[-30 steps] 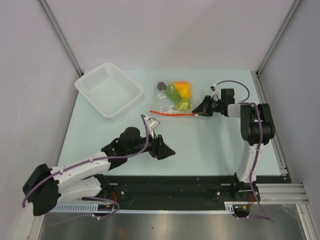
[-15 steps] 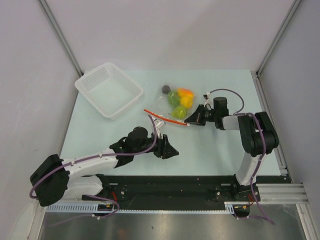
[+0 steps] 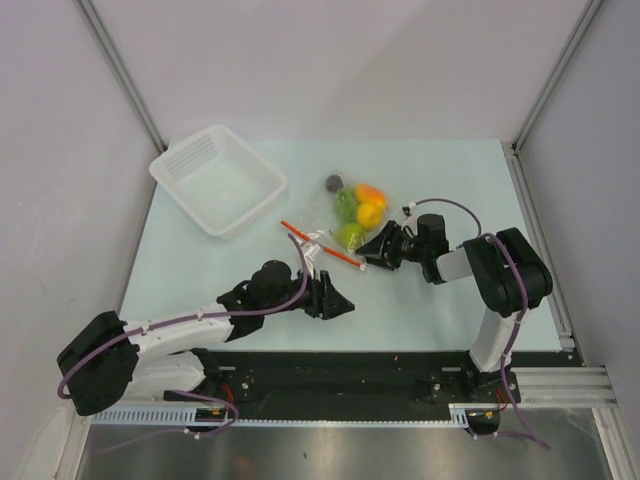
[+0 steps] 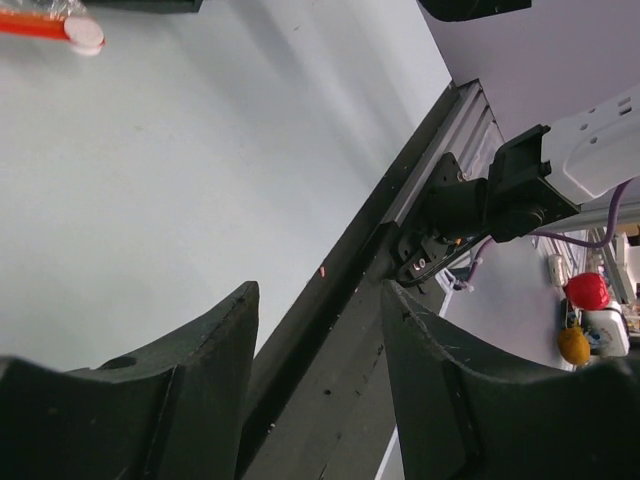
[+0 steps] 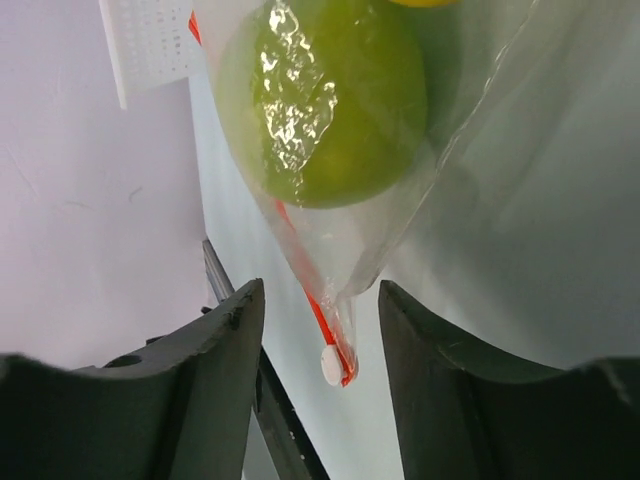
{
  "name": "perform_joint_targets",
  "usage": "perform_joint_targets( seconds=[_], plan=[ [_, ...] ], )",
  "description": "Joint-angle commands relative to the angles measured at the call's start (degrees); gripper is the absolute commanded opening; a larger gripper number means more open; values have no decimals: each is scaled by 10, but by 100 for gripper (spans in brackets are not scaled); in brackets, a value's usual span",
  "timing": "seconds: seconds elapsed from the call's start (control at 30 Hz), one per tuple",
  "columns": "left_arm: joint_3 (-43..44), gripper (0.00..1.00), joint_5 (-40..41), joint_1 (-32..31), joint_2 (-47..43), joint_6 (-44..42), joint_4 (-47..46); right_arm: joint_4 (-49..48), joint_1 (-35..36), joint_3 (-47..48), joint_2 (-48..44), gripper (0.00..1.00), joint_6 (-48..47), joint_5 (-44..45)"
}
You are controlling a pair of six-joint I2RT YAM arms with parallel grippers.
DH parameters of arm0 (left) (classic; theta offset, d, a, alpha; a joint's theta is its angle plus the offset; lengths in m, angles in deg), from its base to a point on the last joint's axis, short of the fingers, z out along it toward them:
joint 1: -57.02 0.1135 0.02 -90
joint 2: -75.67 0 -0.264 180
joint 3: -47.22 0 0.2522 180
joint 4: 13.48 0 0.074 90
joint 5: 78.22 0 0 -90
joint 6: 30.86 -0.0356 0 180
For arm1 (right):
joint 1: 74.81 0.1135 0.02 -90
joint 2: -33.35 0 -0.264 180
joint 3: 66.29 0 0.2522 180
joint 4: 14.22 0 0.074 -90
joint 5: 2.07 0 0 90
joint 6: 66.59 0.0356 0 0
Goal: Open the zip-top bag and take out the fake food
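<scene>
The zip-top bag (image 3: 348, 215) lies mid-table, its red zip strip (image 3: 320, 243) running diagonally along its near-left edge. Inside it sits the fake food: a green pear (image 3: 349, 236), yellow fruit (image 3: 370, 213), an orange piece (image 3: 370, 191), and a dark round piece (image 3: 334, 182) at the far end. My right gripper (image 3: 371, 251) stands open around the bag's near corner. In the right wrist view the strip's white tip (image 5: 330, 367) hangs between the parted fingers of the right gripper (image 5: 320, 290) without touching them, below the green pear (image 5: 325, 110). My left gripper (image 3: 341, 300) (image 4: 320, 295) is open and empty, near the strip's end (image 4: 45, 24).
A white slotted basket (image 3: 215, 180) stands at the back left, and its corner (image 5: 150, 45) shows in the right wrist view. The table's black front rail (image 4: 400, 200) and the right arm's base lie ahead of the left gripper.
The right gripper pulled the bag's corner left and toward the near edge while shut on it, then opened and let it go. The left gripper dipped slightly.
</scene>
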Motion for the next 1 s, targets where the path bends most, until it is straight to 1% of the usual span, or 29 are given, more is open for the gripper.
perform_joint_targets(
  seconds=[0.0, 0.07, 0.1, 0.17, 0.2, 0.3, 0.37, 0.5, 0.53, 0.57, 0.63, 0.73, 0.8, 0.97],
  plan=[
    [-17, 57, 10, -4, -20, 32, -29, -81, -3, 0, 26, 45, 31, -2],
    [-6, 57, 14, -4, -15, 26, -15, -90, -6, 2, 42, 37, 39, -6],
    [-1, 56, 19, -4, -12, 25, -8, -116, -6, 1, 49, 25, 45, -11],
    [12, 56, 25, -4, -3, 25, 6, -152, -3, -2, 68, 8, 77, -25],
    [16, 56, 31, -4, 1, 25, 10, -185, -3, -5, 73, 0, 87, -28],
    [38, 57, 63, -3, 17, 30, 23, -221, -2, -25, 68, 0, 115, -31],
    [58, 57, 82, -3, 42, 39, 28, -225, -1, -44, 46, 0, 120, -22],
    [98, 52, 96, 1, 105, 39, 30, -231, 1, -81, -2, 0, 137, 1],
    [109, 49, 97, 3, 117, 40, 26, -234, 1, -91, -13, 0, 143, 8],
    [111, 48, 97, 3, 139, 42, 19, -235, 3, -105, -22, 0, 151, 14],
    [111, 47, 94, 5, 154, 52, -10, -237, 7, -116, -41, 0, 161, 29],
    [110, 48, 93, 6, 180, 65, -39, -250, 16, -129, -53, 0, 177, 42],
    [106, 52, 96, 6, 191, 72, -62, -262, 26, -136, -59, 0, 188, 53],
    [99, 54, 93, 8, 206, 72, -96, -263, 44, -148, -78, 0, 191, 78]
  ],
)
